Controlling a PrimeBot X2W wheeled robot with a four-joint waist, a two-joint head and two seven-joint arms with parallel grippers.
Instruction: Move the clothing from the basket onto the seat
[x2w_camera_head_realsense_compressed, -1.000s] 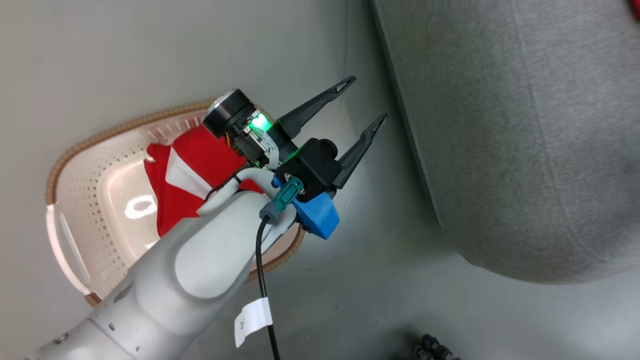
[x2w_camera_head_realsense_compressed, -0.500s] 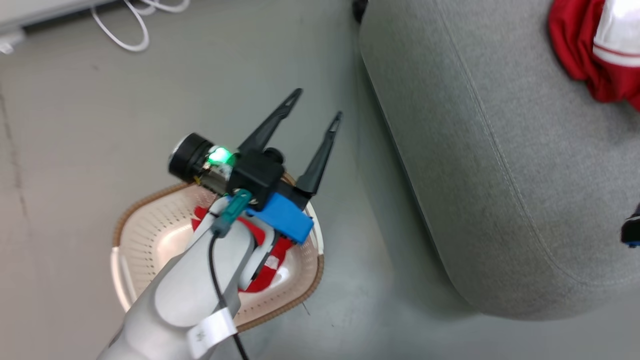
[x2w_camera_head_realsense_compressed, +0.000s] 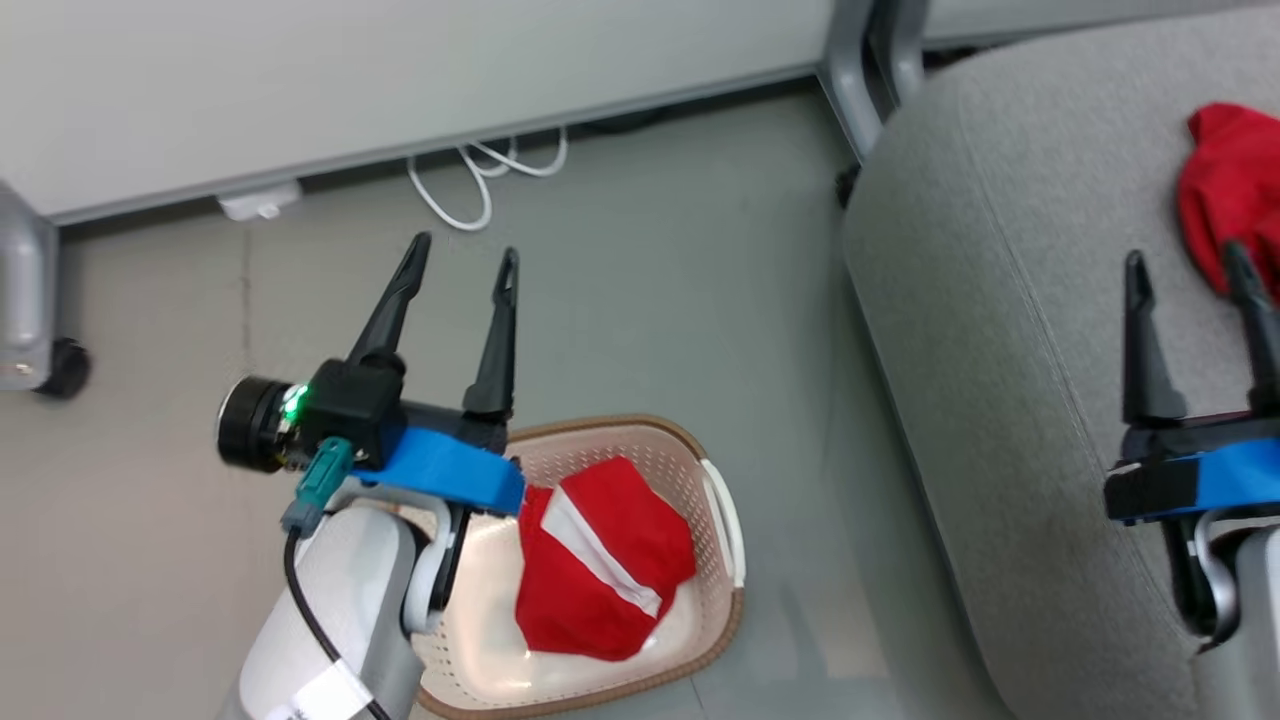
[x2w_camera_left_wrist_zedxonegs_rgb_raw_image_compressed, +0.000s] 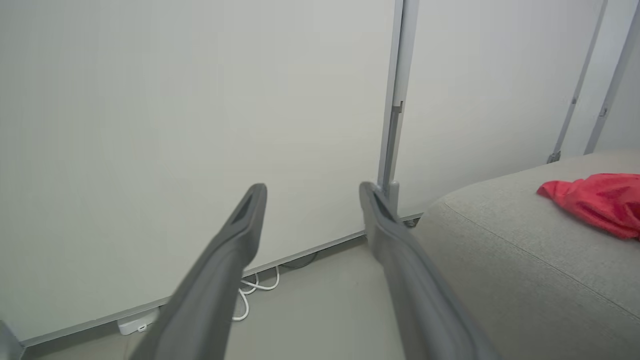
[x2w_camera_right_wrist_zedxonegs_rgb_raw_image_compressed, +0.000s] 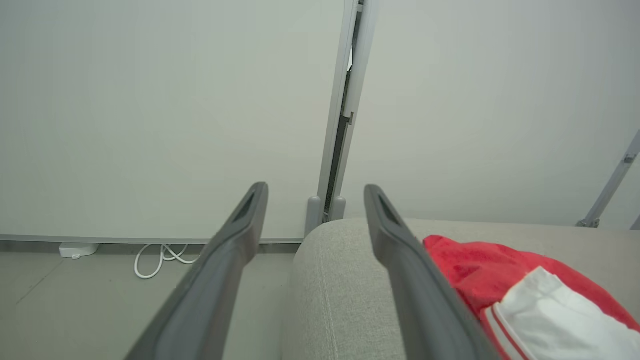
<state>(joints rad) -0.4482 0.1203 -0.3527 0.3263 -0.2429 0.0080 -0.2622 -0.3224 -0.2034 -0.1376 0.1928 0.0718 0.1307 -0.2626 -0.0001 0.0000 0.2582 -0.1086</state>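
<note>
Left pincer (x2w_camera_head_realsense_compressed: 465, 248) cleared the clothing (x2w_camera_head_realsense_compressed: 600, 560), peak toward the wall (x2w_camera_head_realsense_compressed: 400, 80).

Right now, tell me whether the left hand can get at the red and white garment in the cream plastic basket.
Probably yes: the open left hand hovers by the cream plastic basket, the red and white garment lies uncovered, though the hand points away.
</note>
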